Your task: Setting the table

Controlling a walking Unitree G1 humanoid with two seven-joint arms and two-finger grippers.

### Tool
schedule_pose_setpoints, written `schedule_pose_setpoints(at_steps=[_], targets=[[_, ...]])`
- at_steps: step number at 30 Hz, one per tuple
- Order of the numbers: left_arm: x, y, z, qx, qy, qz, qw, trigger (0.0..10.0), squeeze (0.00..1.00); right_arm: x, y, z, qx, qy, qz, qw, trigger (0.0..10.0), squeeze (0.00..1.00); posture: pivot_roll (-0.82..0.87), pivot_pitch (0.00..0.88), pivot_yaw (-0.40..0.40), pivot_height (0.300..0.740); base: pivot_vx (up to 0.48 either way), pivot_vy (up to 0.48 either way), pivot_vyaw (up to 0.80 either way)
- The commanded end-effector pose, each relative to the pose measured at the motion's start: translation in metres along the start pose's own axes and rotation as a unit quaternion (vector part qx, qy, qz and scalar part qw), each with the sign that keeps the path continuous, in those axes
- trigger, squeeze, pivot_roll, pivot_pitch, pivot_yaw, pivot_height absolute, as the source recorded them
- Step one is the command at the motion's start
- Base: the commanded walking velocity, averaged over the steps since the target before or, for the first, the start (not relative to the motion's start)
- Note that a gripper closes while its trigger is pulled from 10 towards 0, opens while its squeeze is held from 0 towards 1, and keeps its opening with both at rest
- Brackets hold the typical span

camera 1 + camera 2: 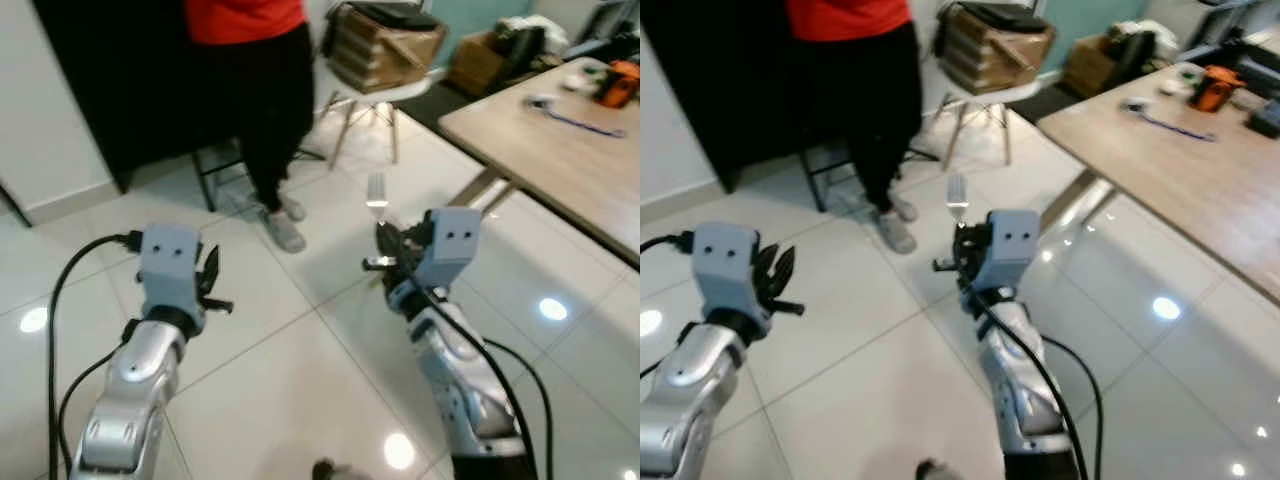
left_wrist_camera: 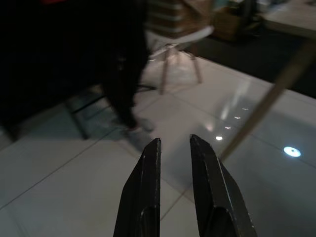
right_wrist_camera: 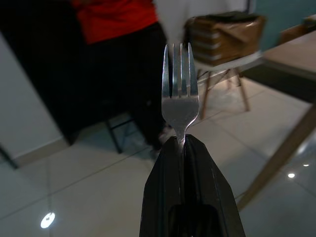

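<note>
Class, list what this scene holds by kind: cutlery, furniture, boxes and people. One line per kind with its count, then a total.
Cutlery: 1, the silver metal fork clamped level in the right gripper.
Furniture: 3, the light wooden table, the white chair with wooden legs and a black metal-legged piece by the person.
Boxes: 2, the brown cardboard box on the chair and another on the floor.
People: 1, a person in a red top.
Total: 7.

Person (image 1: 250,90), chair (image 1: 365,95), cardboard boxes (image 1: 385,45)

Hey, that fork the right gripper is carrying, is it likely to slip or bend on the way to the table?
The fork looks like polished metal, so probably stiff and unlikely to bend. The right gripper pinches only its narrow neck, tines forward, so it may pivot or slide if jolted. It looks thin and likely light.
</note>
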State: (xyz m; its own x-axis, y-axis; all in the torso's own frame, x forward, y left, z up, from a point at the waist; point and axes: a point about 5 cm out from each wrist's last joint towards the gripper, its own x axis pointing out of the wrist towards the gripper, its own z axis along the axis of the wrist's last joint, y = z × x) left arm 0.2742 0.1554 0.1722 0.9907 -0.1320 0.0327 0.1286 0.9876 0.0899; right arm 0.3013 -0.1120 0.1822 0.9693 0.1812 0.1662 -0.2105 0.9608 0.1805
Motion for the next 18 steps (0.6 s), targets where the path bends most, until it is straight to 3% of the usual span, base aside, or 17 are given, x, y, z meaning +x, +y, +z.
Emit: schedule_pose_setpoints(at_steps=[1,18], targets=[[-0.0018,0.0025,-0.0063,0.005,0.015,0.005,1.000,10.0,0.00,-0.0026,0.0017,-0.0045,0.002,0.008,0.002,1.000,10.0,0.00,0.01,0.073,0.017,0.740,0.000,0.000,-0.80],[-0.0020,0.0021,-0.0068,0.004,0.016,0.005,1.000,10.0,0.00,-0.0027,0.0019,-0.0048,0.002,0.009,0.002,1.000,10.0,0.00,0.01,0.074,0.018,0.740,0.000,0.000,-0.80]])
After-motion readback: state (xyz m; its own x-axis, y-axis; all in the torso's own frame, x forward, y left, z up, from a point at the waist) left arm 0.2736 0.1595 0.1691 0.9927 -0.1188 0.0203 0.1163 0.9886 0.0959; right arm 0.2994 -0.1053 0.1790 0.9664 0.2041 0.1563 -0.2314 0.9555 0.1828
